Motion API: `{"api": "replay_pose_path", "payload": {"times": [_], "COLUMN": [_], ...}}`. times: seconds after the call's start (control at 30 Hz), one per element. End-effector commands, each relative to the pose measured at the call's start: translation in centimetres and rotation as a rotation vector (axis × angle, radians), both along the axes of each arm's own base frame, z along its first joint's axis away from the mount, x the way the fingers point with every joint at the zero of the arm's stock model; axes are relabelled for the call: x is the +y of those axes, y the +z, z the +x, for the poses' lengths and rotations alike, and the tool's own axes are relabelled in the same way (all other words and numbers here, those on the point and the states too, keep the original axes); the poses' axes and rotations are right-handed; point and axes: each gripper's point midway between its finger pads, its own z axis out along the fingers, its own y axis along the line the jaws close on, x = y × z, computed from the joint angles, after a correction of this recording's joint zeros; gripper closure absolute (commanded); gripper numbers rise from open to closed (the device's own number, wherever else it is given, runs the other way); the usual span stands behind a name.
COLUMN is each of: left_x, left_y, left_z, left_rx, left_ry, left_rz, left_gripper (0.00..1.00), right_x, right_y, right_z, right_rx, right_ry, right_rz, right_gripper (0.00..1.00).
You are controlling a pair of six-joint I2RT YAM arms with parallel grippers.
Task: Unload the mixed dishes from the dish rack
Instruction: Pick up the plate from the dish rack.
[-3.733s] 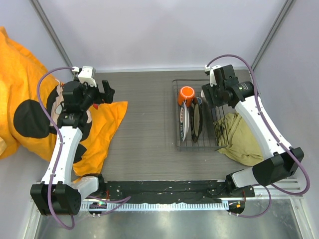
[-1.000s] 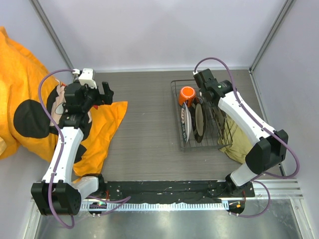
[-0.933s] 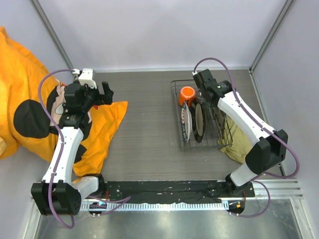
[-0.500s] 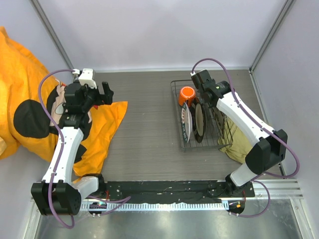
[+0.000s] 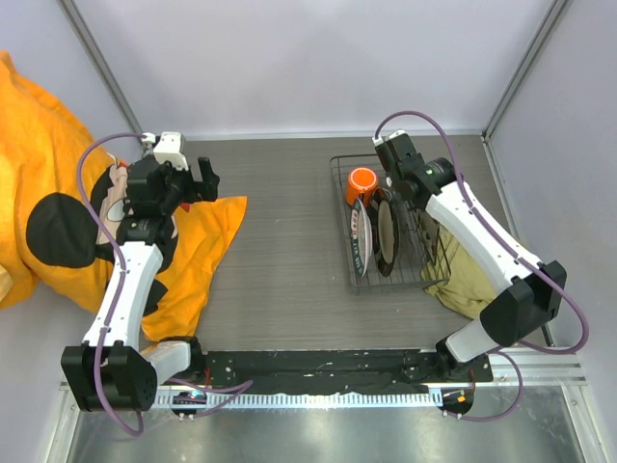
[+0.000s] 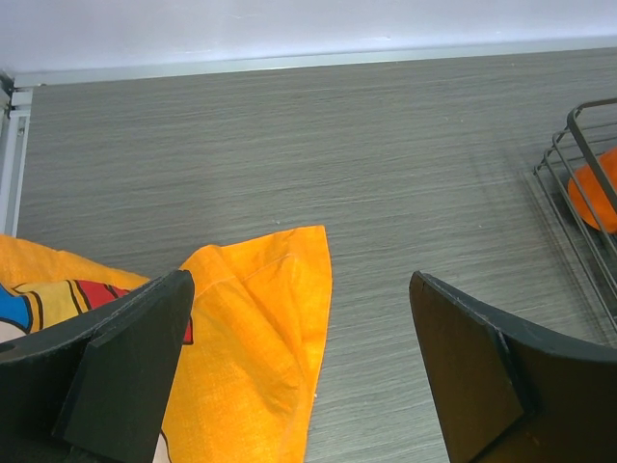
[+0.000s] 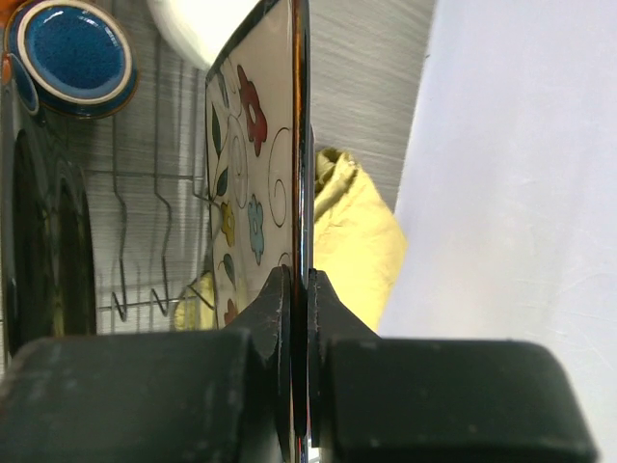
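Swinging in from the rack's right side, the right gripper (image 7: 299, 289) now sits over the dish rack (image 5: 386, 280) at upper right of the top view. Its jaws are pinched tight on the near edge of the square cream plate (image 7: 253, 174), which stands on edge. Rack wires lie to the plate's left and the olive cloth (image 7: 352, 241) to its right. Farther up are the dark-blue cup (image 7: 75, 56) and white bowl (image 7: 198, 24). The left gripper (image 6: 299, 289) has its jaws wide apart and empty above the orange cloth (image 6: 260, 357) on the tabletop (image 6: 318, 145).
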Motion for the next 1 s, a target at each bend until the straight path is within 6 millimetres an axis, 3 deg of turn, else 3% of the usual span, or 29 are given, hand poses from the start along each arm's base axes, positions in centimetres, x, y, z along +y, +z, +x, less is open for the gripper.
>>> {"api": "replay_pose_path", "payload": {"times": [0.0, 0.4, 0.7, 0.97], "left_x": [0.4, 0.6, 0.5, 0.4], "left_y": [2.2, 2.1, 2.0, 2.3], "left_z": [0.9, 1.0, 1.1, 1.4], "left_rx": [-0.074, -0.068, -0.069, -0.075], "left_ry": [0.021, 0.029, 0.027, 0.017], "left_rz": [0.006, 0.011, 0.014, 0.013], "left_gripper": [0.0, 0.0, 0.0, 0.0], "right_x": [-2.5, -3.4, -2.0, -1.6], "right_y": [7.9, 9.0, 10.2, 12.6], "right_z": [-0.4, -1.6, -1.8, -1.7], "right_rx": [-0.224, -0.266, -0.275, -0.329], "right_ry": [-0.051, -0.07, -0.016, 0.015], "right_rz": [-0.017, 0.089, 0.196, 0.235], "right_gripper": [0.99, 0.99, 0.99, 0.99]}}
